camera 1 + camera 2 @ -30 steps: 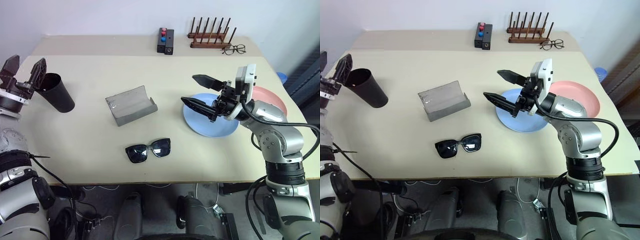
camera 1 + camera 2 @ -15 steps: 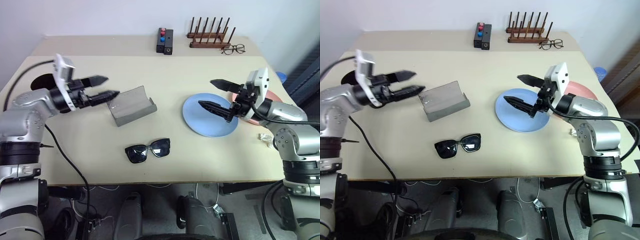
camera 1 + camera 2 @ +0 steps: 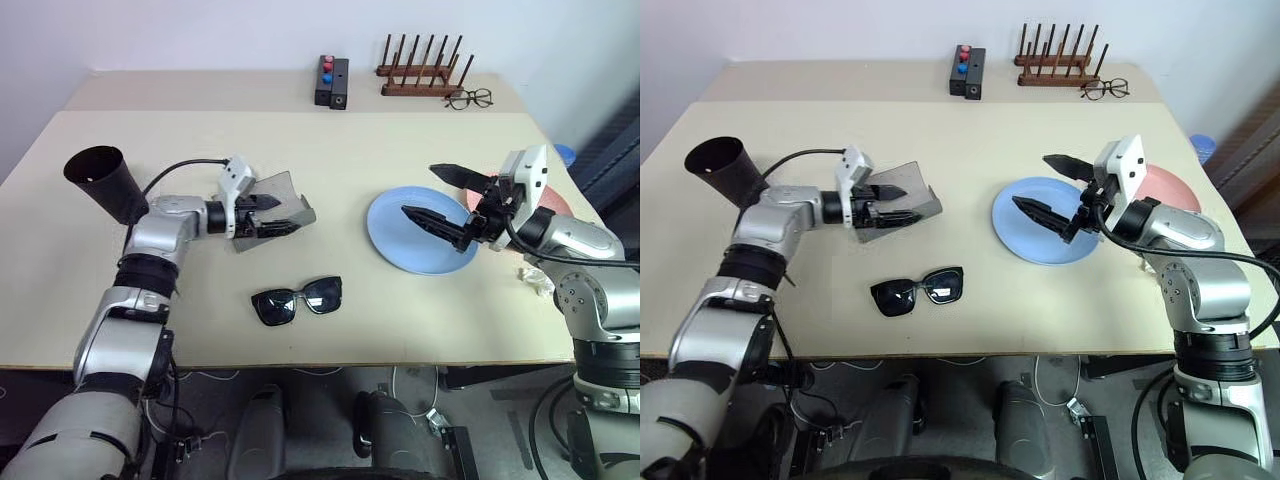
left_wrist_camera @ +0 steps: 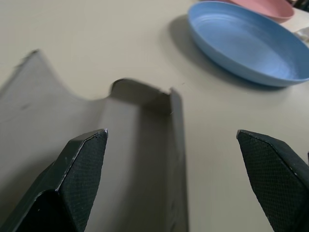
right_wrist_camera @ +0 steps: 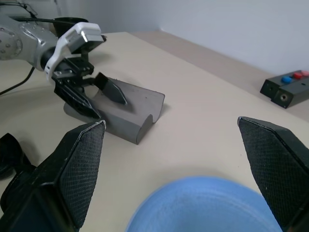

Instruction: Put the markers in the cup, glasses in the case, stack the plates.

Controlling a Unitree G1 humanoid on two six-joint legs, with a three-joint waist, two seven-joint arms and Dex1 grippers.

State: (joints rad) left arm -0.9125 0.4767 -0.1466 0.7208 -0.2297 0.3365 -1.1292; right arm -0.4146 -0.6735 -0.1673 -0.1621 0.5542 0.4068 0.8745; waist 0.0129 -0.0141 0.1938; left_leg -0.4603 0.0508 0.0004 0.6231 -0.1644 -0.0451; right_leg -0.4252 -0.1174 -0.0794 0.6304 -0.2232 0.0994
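The grey case [image 3: 262, 212] lies open mid-table. My left gripper [image 3: 287, 214] is open right at it, fingers spread over its inside [image 4: 96, 145]; contact cannot be told. The black glasses [image 3: 297, 300] rest closer to the table's front edge, apart from both grippers. The black cup [image 3: 106, 182] stands tilted at the far left. My right gripper [image 3: 418, 190] hangs open and empty above the light blue plate [image 3: 420, 245]. Behind that arm, part of the pink plate [image 3: 1175, 185] is visible. The markers are out of view.
At the back of the table stand a black box with red and blue buttons [image 3: 331, 80], a wooden peg rack [image 3: 420, 75] and thin wire spectacles [image 3: 468, 98]. A small white crumpled scrap [image 3: 530, 278] lies near the right edge.
My left arm swung from beside the cup inward and down to the case, staying open. The right gripper drifted slightly to the right over the blue plate.
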